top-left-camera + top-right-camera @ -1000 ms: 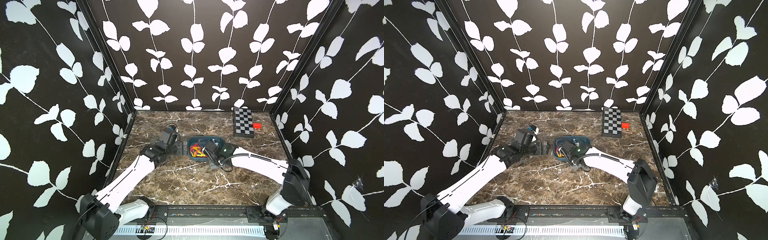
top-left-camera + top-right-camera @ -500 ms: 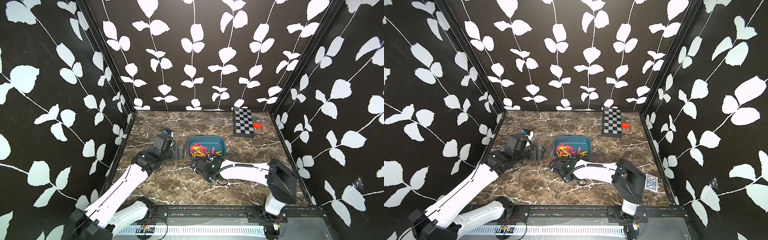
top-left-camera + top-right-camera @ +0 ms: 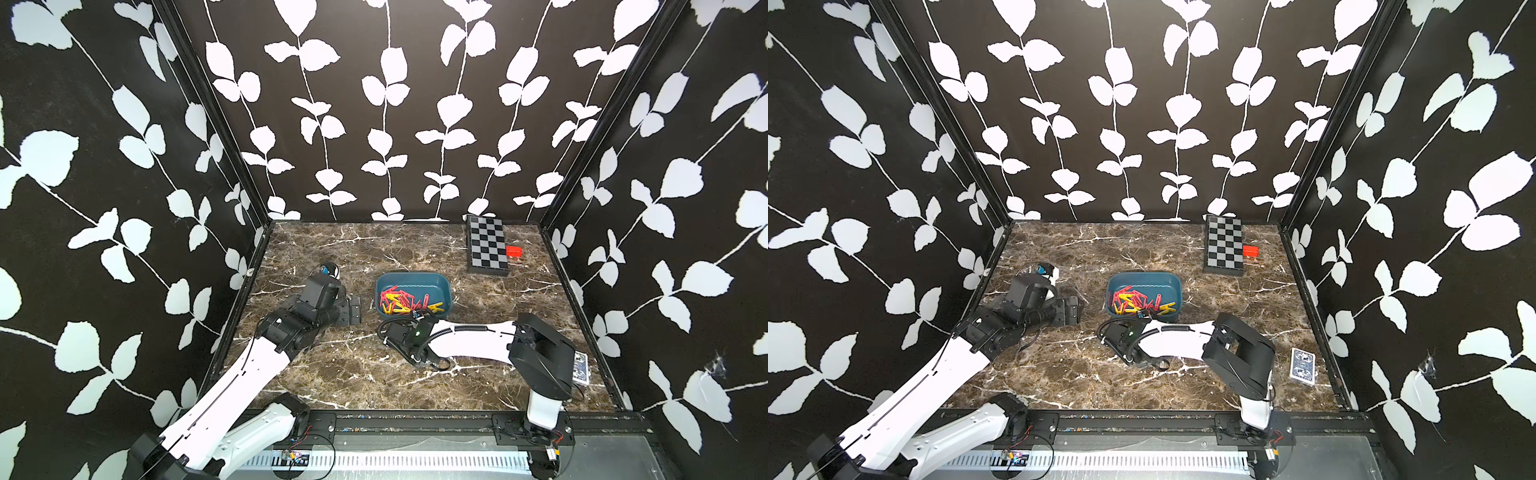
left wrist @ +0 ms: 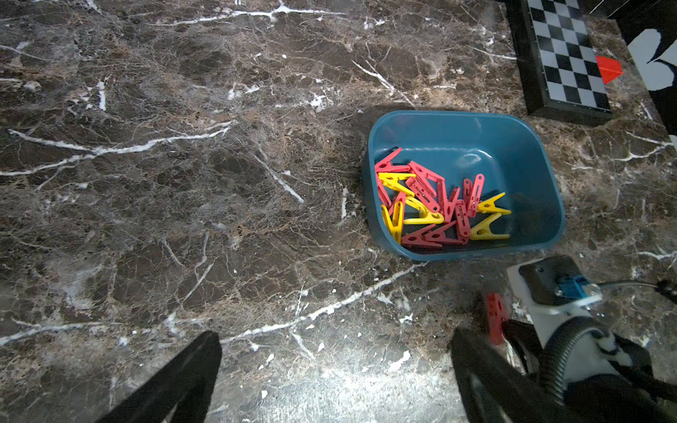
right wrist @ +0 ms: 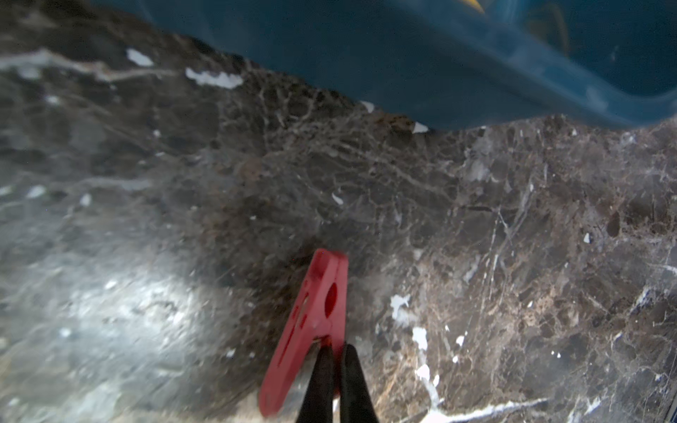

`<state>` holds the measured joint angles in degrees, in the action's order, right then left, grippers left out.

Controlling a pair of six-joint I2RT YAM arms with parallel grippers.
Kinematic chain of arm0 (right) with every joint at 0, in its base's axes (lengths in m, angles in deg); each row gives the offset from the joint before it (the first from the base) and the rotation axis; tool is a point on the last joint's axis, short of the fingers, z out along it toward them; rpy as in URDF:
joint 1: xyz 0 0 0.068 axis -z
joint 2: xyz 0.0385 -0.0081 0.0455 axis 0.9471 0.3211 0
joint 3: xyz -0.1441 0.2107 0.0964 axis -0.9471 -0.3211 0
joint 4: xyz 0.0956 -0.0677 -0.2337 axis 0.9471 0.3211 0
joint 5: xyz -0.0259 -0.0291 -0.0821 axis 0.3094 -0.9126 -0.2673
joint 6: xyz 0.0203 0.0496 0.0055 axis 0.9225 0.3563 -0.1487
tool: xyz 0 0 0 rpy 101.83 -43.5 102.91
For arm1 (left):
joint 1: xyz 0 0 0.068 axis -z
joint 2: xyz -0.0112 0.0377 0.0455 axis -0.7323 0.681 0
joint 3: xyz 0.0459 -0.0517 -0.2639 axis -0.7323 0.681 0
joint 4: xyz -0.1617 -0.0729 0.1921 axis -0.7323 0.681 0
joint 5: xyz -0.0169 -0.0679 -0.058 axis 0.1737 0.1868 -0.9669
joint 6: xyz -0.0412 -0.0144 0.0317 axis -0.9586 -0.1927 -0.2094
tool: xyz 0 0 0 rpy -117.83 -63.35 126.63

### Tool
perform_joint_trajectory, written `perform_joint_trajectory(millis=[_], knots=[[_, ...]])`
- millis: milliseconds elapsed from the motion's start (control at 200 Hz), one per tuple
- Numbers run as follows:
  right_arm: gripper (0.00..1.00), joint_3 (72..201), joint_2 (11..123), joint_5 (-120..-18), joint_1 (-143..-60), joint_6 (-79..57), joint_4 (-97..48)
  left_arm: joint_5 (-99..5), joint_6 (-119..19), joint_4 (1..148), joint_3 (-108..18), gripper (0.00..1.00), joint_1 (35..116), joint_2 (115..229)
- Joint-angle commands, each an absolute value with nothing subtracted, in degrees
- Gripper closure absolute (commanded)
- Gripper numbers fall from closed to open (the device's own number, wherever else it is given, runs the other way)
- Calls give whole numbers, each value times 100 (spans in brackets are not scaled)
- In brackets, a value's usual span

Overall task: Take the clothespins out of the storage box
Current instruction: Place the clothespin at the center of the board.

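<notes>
Right fingers (image 5: 319, 381) are pressed together at their tips on a red clothespin (image 5: 311, 322), so the right gripper (image 5: 335, 353) has it clamped. The pin hangs slanted outside the storage box (image 5: 403, 73), low over the marble tabletop (image 5: 513, 219) and just beside the box's near wall. Whether it touches the marble I cannot tell. The left wrist view shows the red clothespin (image 4: 495, 318) standing nearly upright below the right wrist.

The left gripper (image 4: 335, 335) has its fingers (image 4: 176, 384) spread wide apart over the marble. In both top views it sits to the left of the box, apart from it (image 3: 353, 309).

The remaining clothespins (image 3: 401, 301), red and yellow, lie heaped inside the box, crowded toward its left and near sides. The box stands mid-table (image 3: 1144, 275).

At the back right lies a checkerboard box (image 3: 486, 245) with a small red block (image 3: 514, 251) just beside its right edge. A deck of cards (image 3: 1302, 365) lies front right, near the right arm.
</notes>
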<state>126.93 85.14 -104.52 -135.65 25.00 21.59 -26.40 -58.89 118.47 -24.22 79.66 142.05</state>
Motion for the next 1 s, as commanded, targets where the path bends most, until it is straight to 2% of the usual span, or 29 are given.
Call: perform_joint_trajectory(millis=[0, 175, 410, 815, 900, 995], knots=[[94, 12911, 8658, -10617, -13466, 2401, 2179, -2517, -5946, 11964, -2334, 1, 7941, 14095], [91, 12998, 8810, -10634, -13320, 2242, 2183, -2488, -5958, 11958, -2345, 1, 7944, 14101], [71, 12978, 8717, -10453, -13315, 2140, 1988, -2477, -5976, 11918, -2330, 1, 7936, 14127], [60, 12989, 7815, -10413, -13249, 2066, 2078, -2792, -5878, 11610, -2404, 1, 7940, 14465], [55, 12948, 7524, -10417, -13181, 1948, 2060, -2904, -5867, 11517, -2456, 1, 7947, 14619], [44, 12927, 7187, -10393, -13083, 1747, 1956, -3031, -5859, 11412, -2551, 1, 7949, 14833]])
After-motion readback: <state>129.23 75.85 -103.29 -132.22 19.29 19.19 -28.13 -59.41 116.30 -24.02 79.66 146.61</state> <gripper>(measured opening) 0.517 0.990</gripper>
